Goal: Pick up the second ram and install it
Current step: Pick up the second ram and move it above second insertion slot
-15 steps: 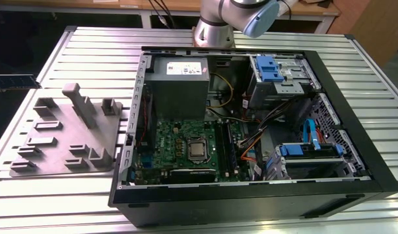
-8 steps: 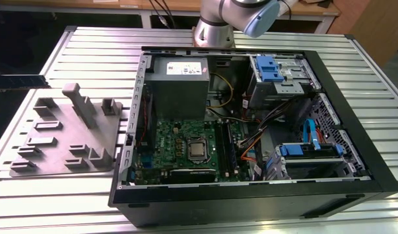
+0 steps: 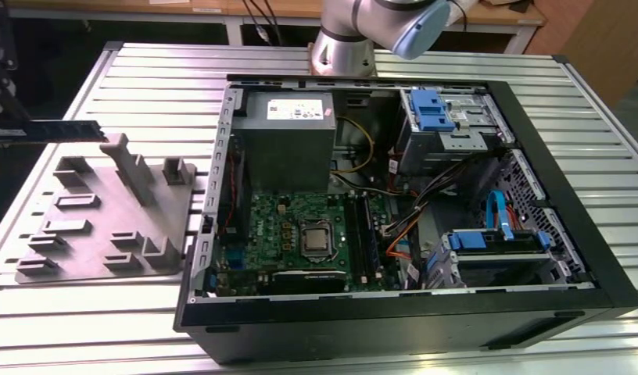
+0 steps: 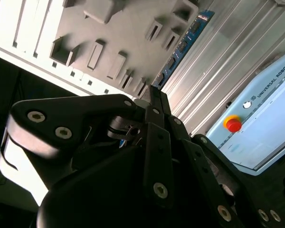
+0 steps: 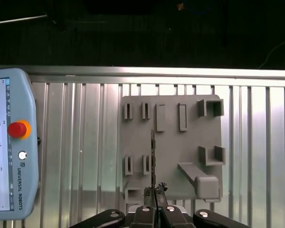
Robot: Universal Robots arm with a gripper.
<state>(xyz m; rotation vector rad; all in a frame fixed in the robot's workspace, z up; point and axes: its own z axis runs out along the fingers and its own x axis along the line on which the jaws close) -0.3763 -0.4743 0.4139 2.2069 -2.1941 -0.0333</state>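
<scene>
Pincer (image 5: 155,191) clamped near middle of second ram (image 3: 66,129). We note stick held level (edge-on in first wrist view) above grey fixture tray (image 3: 100,226). Tray rests on slatted surface (image 3: 455,62), at exterior view's left of open computer case (image 3: 403,308).

The exterior view is looking down from high up at the open computer case (image 3: 403,316) and the grey tray (image 3: 100,211) beside it, while both wrist views are peering past the gripper (image 5: 154,189) (image 4: 154,92), from close above, at that same tray (image 5: 190,142) (image 4: 133,23).
</scene>
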